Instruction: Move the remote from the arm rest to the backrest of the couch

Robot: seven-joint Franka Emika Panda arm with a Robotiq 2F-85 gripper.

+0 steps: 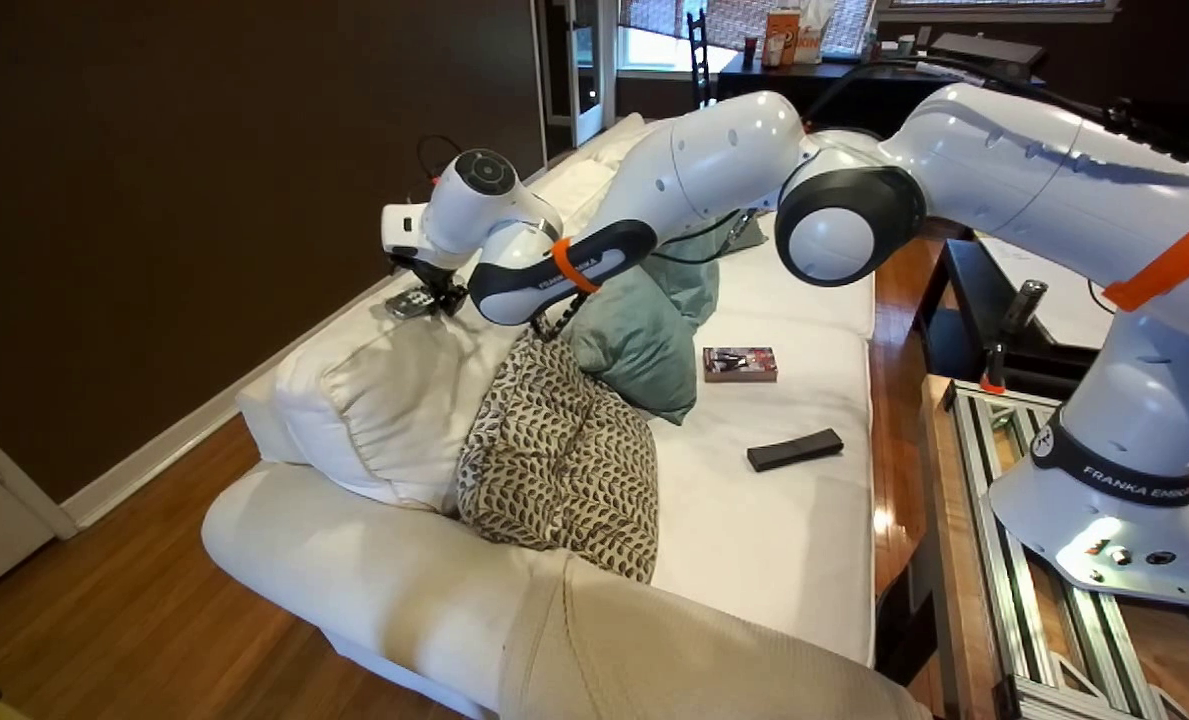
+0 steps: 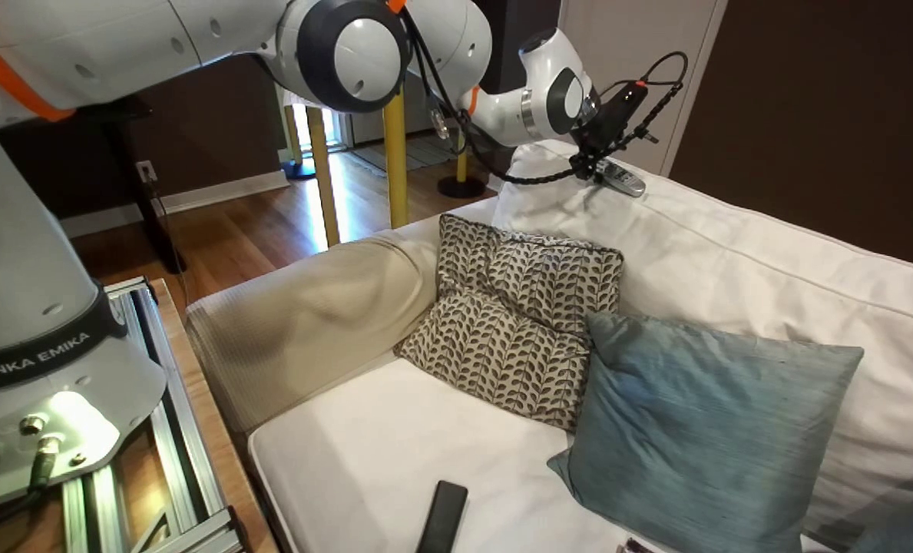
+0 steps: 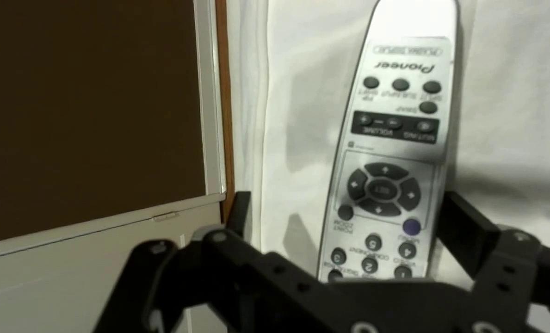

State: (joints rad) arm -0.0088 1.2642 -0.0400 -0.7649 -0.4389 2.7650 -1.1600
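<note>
Remote [image 3: 392,138] lying atop backrest [image 2: 732,265] | gripper [image 3: 349,208] spread wide, unclamped (one jaw just beside it, contact unclear) | placing looks done; only backing off seems left.

Leaf-print pillow [image 1: 559,460]; teal pillow [image 2: 709,430] touches it. Black remote [image 1: 795,451] lies near a picture-covered box or book [image 1: 740,365]. Yellow posts [image 2: 396,165], wood floor [image 2: 229,250], brown wall [image 1: 254,150]. Dark table [image 1: 769,90] near window [image 1: 654,48], orange packaging [image 1: 783,25] on top.

Window [image 1: 659,48] bright; floor [image 2: 360,198] glaring; remote [image 3: 390,150] washed out at 1 end, shadows alongside
</note>
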